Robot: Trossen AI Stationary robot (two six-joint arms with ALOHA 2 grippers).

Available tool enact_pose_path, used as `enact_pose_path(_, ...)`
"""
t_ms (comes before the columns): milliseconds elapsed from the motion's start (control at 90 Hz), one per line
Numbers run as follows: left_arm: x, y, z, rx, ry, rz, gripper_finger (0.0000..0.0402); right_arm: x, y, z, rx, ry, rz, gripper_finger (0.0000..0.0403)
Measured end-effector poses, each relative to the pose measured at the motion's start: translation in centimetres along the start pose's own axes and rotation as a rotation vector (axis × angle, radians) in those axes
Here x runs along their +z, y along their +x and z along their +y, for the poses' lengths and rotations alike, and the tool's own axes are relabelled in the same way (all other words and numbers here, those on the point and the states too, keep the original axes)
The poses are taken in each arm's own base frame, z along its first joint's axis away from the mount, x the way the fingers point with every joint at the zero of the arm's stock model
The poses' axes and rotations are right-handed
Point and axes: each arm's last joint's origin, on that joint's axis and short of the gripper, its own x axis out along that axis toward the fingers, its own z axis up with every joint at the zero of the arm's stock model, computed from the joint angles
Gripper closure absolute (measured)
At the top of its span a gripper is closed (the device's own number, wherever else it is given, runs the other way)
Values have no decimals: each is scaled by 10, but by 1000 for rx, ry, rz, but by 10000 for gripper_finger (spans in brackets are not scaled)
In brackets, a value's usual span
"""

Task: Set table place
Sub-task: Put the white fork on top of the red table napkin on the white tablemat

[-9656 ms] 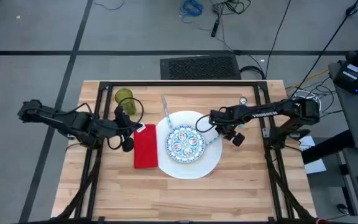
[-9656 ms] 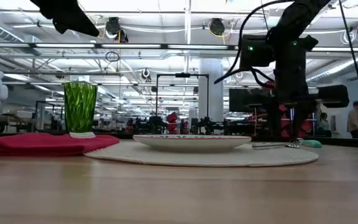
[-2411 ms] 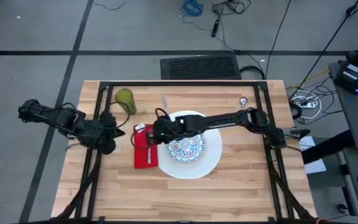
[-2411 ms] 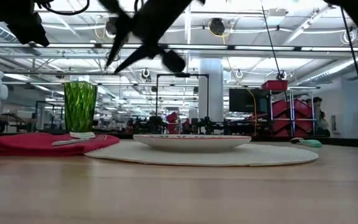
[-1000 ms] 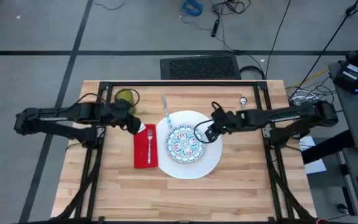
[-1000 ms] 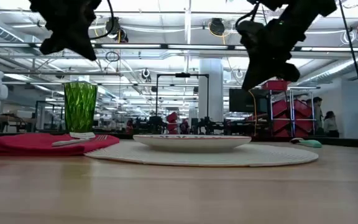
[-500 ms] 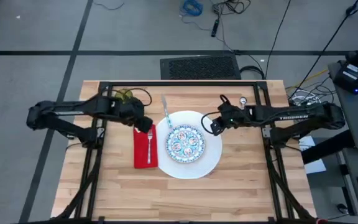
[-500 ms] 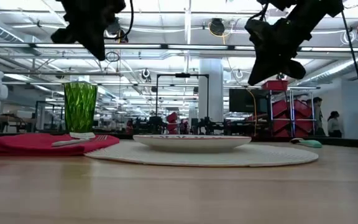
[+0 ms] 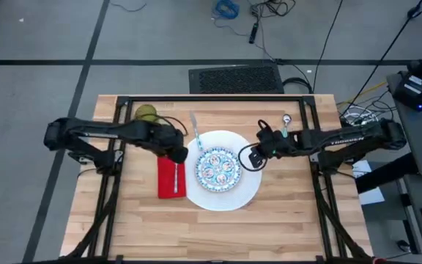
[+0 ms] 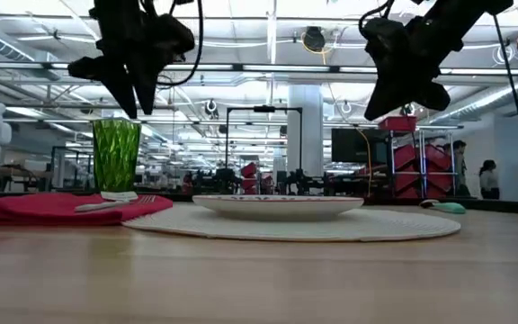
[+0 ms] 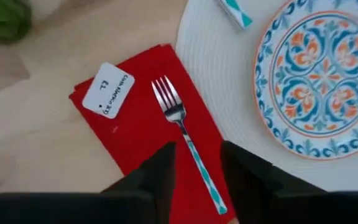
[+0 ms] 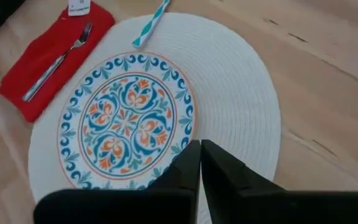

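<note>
Where the left arm crosses, the green tumbler (image 9: 146, 113) is half hidden. Left gripper (image 9: 179, 155) hovers narrowly parted over the fork (image 9: 175, 176) on the red napkin (image 9: 167, 184). Right gripper (image 9: 250, 156), pressed closed, overhangs the white placemat.

A large open robotics lab.
Ceiling light strips (image 10: 268, 40), red equipment racks (image 10: 418, 166) and floor cables (image 9: 269, 9) surrounded the framed bench (image 9: 218, 227).
</note>
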Motion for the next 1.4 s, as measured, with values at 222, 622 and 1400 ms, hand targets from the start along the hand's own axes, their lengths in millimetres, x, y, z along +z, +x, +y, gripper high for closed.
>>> enact_pose_path(222,-8,36,-4,-12,-62,83,281,0,0,0,1,20,0,403)
enact_pose_path(622,-26,79,1,52,-165,95,281,0,0,0,-18,22,-19,403)
enact_pose_path(1400,-32,113,-7,62,-109,138,315,-1,0,-1,-21,40,-11,403)
